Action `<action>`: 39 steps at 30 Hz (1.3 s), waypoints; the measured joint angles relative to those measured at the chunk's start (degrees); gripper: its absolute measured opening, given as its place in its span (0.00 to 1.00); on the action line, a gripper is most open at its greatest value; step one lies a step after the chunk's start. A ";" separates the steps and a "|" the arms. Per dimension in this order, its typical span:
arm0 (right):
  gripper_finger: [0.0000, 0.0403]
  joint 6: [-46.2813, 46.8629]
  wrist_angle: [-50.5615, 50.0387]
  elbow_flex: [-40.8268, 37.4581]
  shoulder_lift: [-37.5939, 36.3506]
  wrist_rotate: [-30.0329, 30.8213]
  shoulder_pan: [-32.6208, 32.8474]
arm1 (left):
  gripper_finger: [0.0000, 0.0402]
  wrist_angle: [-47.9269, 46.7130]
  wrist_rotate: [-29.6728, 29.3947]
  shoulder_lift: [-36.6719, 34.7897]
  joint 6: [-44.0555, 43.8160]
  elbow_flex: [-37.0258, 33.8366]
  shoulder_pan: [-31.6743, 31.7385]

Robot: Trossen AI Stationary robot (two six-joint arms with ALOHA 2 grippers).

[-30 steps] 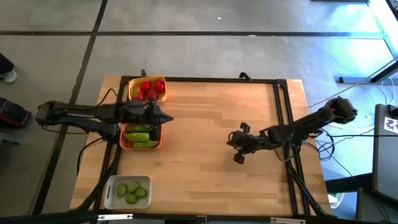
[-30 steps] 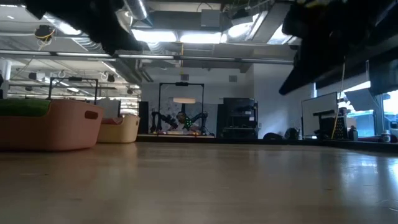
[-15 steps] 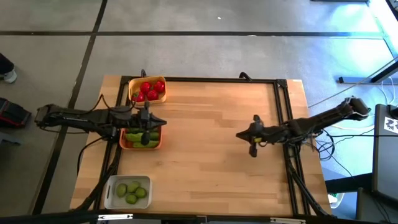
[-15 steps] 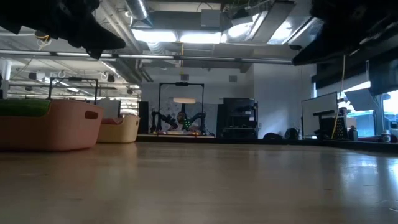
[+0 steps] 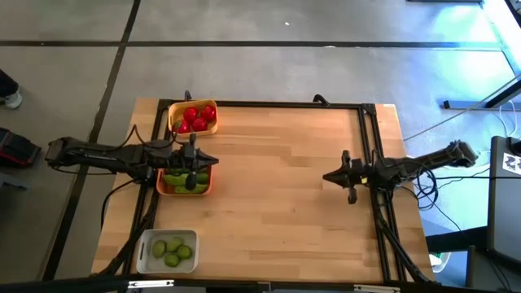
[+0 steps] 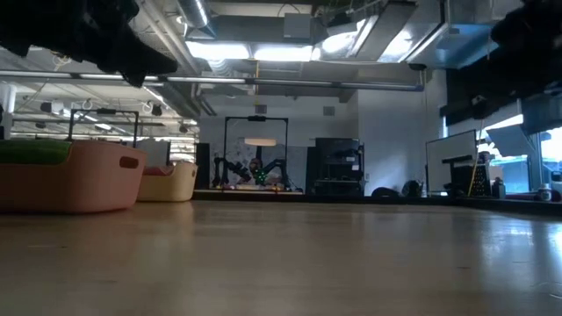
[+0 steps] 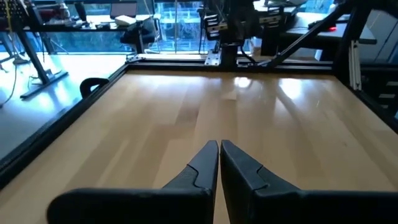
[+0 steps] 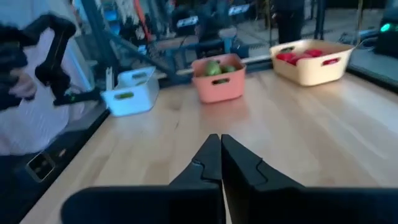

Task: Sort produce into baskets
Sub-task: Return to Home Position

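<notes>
Table [image 5: 277, 203] carries three baskets along its left side.
- Yellow basket [image 5: 171, 122]: tomatoes [image 5: 196, 116].
- Orange basket [image 5: 186, 194]: cucumbers [image 5: 173, 179].
- White basket [image 5: 142, 252]: limes [image 5: 172, 249].

Left gripper [image 7: 219, 146] hangs above the orange basket's rim, fingers pressed together and empty. Right gripper [image 8: 219, 138] is likewise, near the table's right edge.

Produce judged light and smooth. Pinch cucumbers mid-length and take round pieces gently across the widest part.

The counter [image 5: 277, 187] is a top of pale wooden boards with a thin black frame [image 5: 277, 104] running along its far edge and down both sides. Three baskets stand directly on the wood, all at the end where the left end effector [image 5: 213, 158] hangs, and well apart from the right end effector [image 5: 326, 177]. The orange basket [image 5: 186, 193] lies under the left end effector, just behind its tip. The yellow basket [image 5: 216, 122] stands near it toward the far edge. The white basket [image 5: 141, 252] sits farther from it, by the near edge.
</notes>
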 joint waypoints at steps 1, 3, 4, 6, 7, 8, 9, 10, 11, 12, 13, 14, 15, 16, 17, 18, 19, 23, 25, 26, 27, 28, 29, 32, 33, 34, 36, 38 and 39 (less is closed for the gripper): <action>0.01 -0.20 -0.38 -0.94 -1.90 -0.58 -1.01 | 0.04 1.47 0.07 -0.05 -0.04 -0.99 0.00; 0.01 -0.54 -2.06 -2.06 -5.42 -1.54 -3.35 | 0.04 4.15 0.81 -0.15 -0.28 -3.18 0.00; 0.01 -0.91 -3.42 -2.23 -7.11 -1.99 -4.37 | 0.04 5.22 1.17 -0.19 -0.44 -4.09 0.00; 0.01 -1.73 -5.82 -2.24 -10.31 -3.07 -6.29 | 0.04 7.39 1.57 -0.77 -0.70 -5.70 0.00; 0.02 -2.32 -6.95 -2.23 -11.79 -3.70 -7.17 | 0.04 8.51 1.60 -1.27 -0.74 -6.33 0.00; 0.02 -3.00 -8.46 -2.22 -13.30 -4.26 -8.02 | 0.04 9.20 1.64 -1.86 -0.74 -6.72 0.00; 0.02 -3.12 -9.77 -2.23 -14.76 -4.64 -8.84 | 0.04 9.59 1.69 -2.63 -0.76 -7.06 0.00; 0.02 -3.14 -10.61 -2.11 -16.07 -5.12 -9.61 | 0.04 9.54 1.75 -3.58 -0.76 -7.33 0.00; 0.02 -3.13 -11.32 -2.01 -16.88 -5.88 -10.31 | 0.04 9.40 1.91 -4.67 -0.74 -7.47 0.00; 0.02 -3.16 -11.89 -1.89 -16.76 -6.36 -11.03 | 0.04 9.03 2.08 -5.91 -0.70 -7.55 0.00; 0.02 -3.12 -12.00 -1.87 -16.66 -7.21 -11.54 | 0.04 8.85 2.32 -7.37 -0.69 -7.86 0.00; 0.02 -3.14 -12.04 -1.87 -16.66 -8.12 -11.92 | 0.04 8.83 2.56 -8.82 -0.72 -8.45 0.00; 0.02 -3.15 -12.04 -1.87 -16.73 -8.41 -12.26 | 0.04 8.88 2.78 -10.19 -0.90 -9.06 0.00; 0.02 -3.13 -12.02 -1.89 -16.76 -8.33 -12.58 | 0.04 8.91 2.89 -11.80 -0.97 -9.79 0.00; 0.02 -3.10 -12.02 -1.89 -16.75 -8.09 -12.70 | 0.04 8.72 2.91 -13.47 -1.42 -10.81 0.02; 0.02 -3.05 -11.98 -1.89 -16.70 -7.68 -12.93 | 0.04 8.59 2.94 -14.93 -2.14 -11.80 0.00; 0.02 -2.99 -11.90 -1.91 -16.75 -7.35 -12.91 | 0.04 8.77 2.93 -16.40 -2.69 -12.72 0.00; 0.02 -3.19 -11.85 -1.95 -16.74 -6.37 -12.90 | 0.04 8.85 2.92 -22.67 -4.39 -16.52 0.00; 0.02 -3.25 -11.74 -1.96 -16.72 -4.68 -12.88 | 0.04 7.69 2.61 -25.78 -4.77 -17.69 0.00; 0.02 -3.25 -11.77 -1.96 -16.72 -3.87 -12.88 | 0.04 6.49 1.96 -27.09 -4.64 -17.68 0.00; 0.02 -3.27 -11.83 -1.96 -16.72 -2.91 -12.88 | 0.04 5.61 1.34 -28.23 -4.42 -17.66 0.00; 0.02 -3.27 -11.83 -1.96 -16.58 -2.33 -12.88 | 0.04 4.83 0.93 -29.27 -4.05 -17.66 0.00; 0.02 -3.27 -11.82 -1.96 -16.35 -2.18 -12.88 | 0.04 4.07 0.86 -30.25 -3.82 -17.66 0.02; 0.02 -3.23 -11.86 -1.96 -16.26 -2.21 -12.88 | 0.04 2.06 0.82 -32.02 -3.67 -17.62 0.00; 0.02 -3.21 -11.91 -1.96 -16.26 -2.43 -12.88 | 0.04 1.28 0.81 -32.22 -3.67 -17.62 0.00; 0.02 -3.21 -11.99 -1.97 -16.26 -2.82 -12.88 | 0.04 0.56 0.81 -32.28 -3.67 -17.62 0.00; 0.02 -3.20 -12.00 -1.98 -16.26 -2.97 -12.88 | 0.04 -0.69 0.78 -32.26 -3.67 -17.62 0.00; 0.02 -3.18 -12.02 -1.98 -16.26 -2.99 -12.88 | 0.04 -0.86 0.80 -32.17 -3.64 -17.62 0.00; 0.02 -3.18 -12.02 -2.00 -16.26 -2.97 -12.88 | 0.04 -0.79 0.77 -32.09 -3.65 -17.62 0.00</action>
